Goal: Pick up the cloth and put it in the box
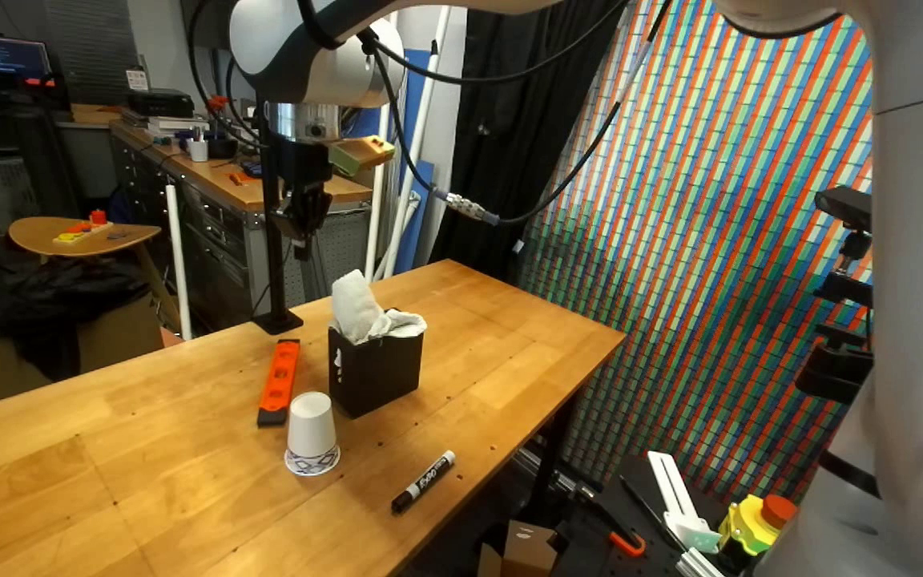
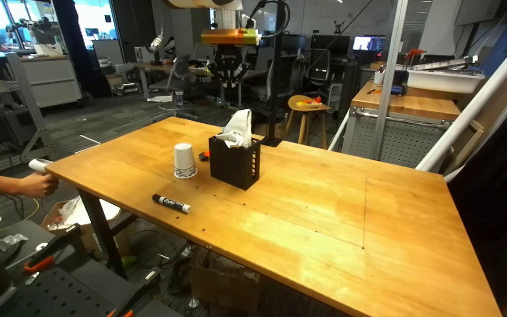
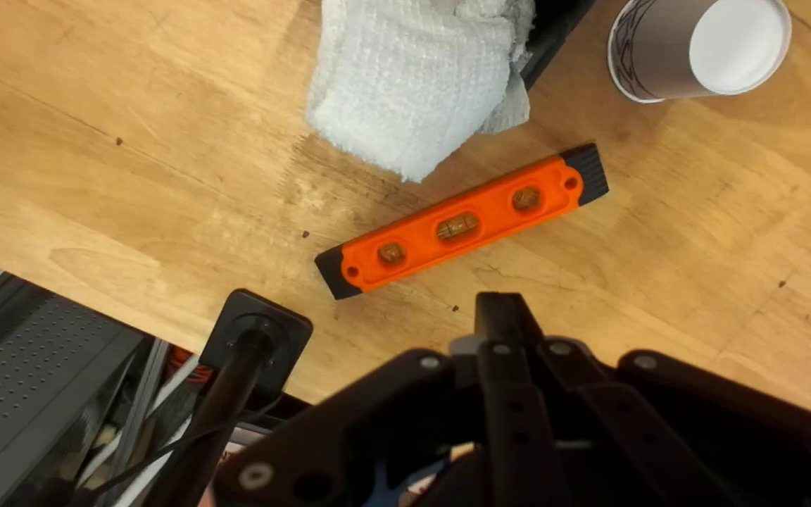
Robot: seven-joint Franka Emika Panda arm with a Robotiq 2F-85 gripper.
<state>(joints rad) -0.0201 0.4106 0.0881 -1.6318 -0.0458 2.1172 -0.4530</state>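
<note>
1. The robot arm (image 1: 325, 48) reaches out over the table (image 1: 493, 344). Its gripper (image 2: 230, 83) points down, high above the wood and well apart from the cloth.
2. The gripper's two fingers are pressed together, with nothing between them.
3. An orange and green block (image 2: 231, 36) sits on the arm just above the gripper.
4. The black box (image 1: 381, 373) stands upright on the table. In an exterior view, small holes show in one of its sides.
5. The white cloth (image 1: 356, 308) is partly in the box. One piece pokes up tall above the rim, and more of it is bunched at the rim. How far down it goes inside is hidden.
6. An orange level (image 3: 458, 227) with black ends lies flat near the box. In the wrist view it is between the cloth and the fingertips.
7. A white paper cup (image 1: 312, 425) stands upside down, near the box and one end of the level.
8. A black and white marker (image 2: 171, 203) lies on the table, near the cup.
9. A black pole (image 3: 226, 394) stands up at the table's edge, off to one side of the gripper.
10. A person's hand (image 2: 38, 184) is near a table corner in an exterior view.
</note>
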